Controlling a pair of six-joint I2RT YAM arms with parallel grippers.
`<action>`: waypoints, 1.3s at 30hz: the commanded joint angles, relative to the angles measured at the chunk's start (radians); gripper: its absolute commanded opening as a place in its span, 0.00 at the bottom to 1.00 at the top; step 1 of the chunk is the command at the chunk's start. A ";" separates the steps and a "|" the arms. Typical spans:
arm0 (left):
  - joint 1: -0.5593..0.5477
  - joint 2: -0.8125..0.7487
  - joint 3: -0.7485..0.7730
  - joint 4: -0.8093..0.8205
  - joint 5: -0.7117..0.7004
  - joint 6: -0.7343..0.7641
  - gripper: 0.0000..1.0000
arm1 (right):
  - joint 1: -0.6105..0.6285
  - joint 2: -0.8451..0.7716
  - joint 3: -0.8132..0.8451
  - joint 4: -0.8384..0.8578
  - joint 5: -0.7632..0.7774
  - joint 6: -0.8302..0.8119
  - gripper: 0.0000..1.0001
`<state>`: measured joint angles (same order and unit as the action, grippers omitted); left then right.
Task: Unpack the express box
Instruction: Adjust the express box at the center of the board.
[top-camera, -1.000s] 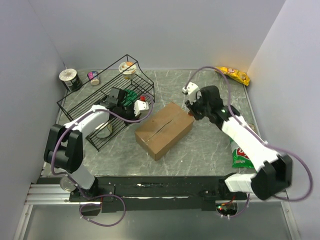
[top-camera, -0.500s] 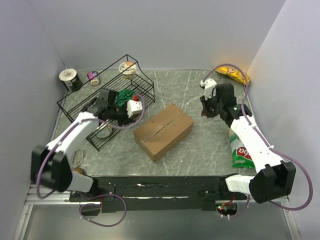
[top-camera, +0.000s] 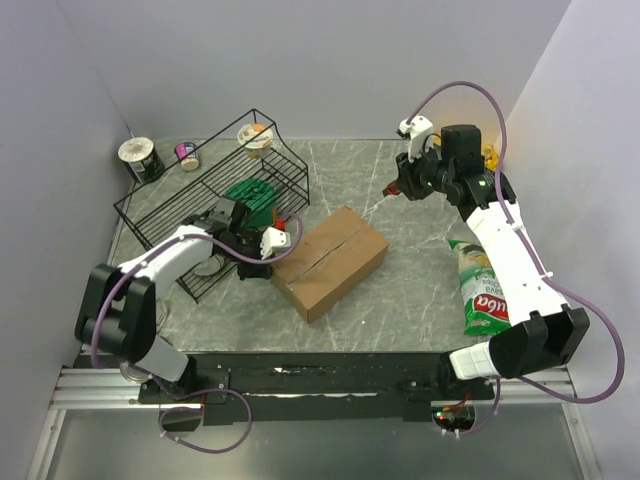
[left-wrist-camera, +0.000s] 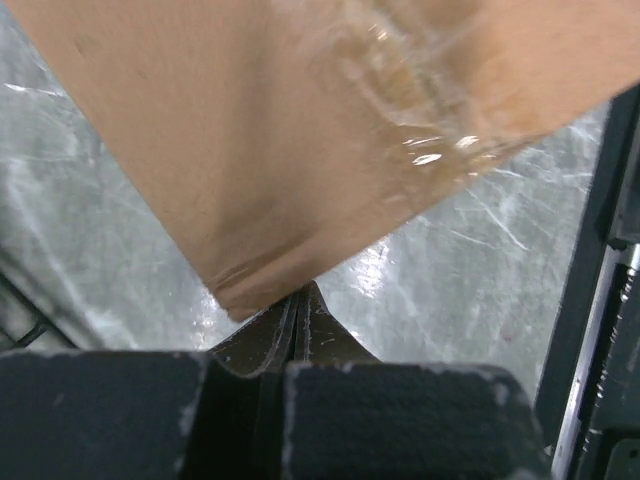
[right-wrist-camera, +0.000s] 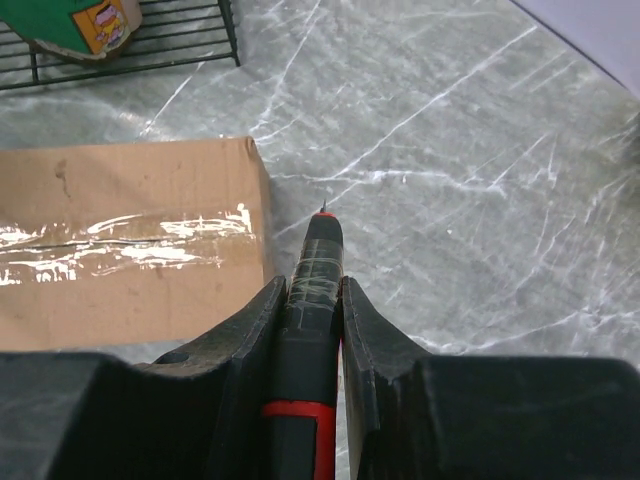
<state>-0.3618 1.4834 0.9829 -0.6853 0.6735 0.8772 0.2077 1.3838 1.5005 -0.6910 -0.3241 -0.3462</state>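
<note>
**Box closed on the desk, one gripper at its corner, the other one holding a tool**

The express box (top-camera: 330, 262) lies flat on the grey marble desk (top-camera: 410, 300), between the two arms. Its top flaps are down and a strip of clear tape (right-wrist-camera: 120, 240) runs along the centre seam.

The left gripper (top-camera: 272, 243) is fully closed, with nothing between its fingers. The box is directly in front of it: in the left wrist view the tips of the fingers (left-wrist-camera: 297, 300) stand just below one corner of the box (left-wrist-camera: 250, 130). I cannot tell whether they touch it. The black wire rack (top-camera: 180, 215) is right behind this gripper.

The right gripper (right-wrist-camera: 310, 285) is clamped on a black-and-red pointed tool (right-wrist-camera: 318, 250), which sticks out forward past its fingertips. The tool's tip points at bare desk. The box is ahead of this gripper and to the left, apart from the tip. In the top view the right gripper (top-camera: 400, 187) is raised above the desk, well apart from the box.
</note>
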 joint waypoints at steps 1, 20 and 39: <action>-0.003 0.086 0.066 0.122 0.034 -0.049 0.01 | -0.017 -0.020 0.044 0.008 0.003 -0.011 0.00; -0.085 0.376 0.384 0.494 -0.098 -0.472 0.28 | -0.203 -0.181 -0.192 0.099 0.068 0.069 0.00; -0.034 -0.012 0.019 0.446 -0.115 -0.475 0.43 | -0.119 -0.078 -0.394 0.159 0.100 -0.099 0.00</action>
<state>-0.3943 1.4967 1.0306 -0.2405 0.5369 0.4217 0.0338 1.3331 1.1175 -0.5533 -0.1905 -0.4194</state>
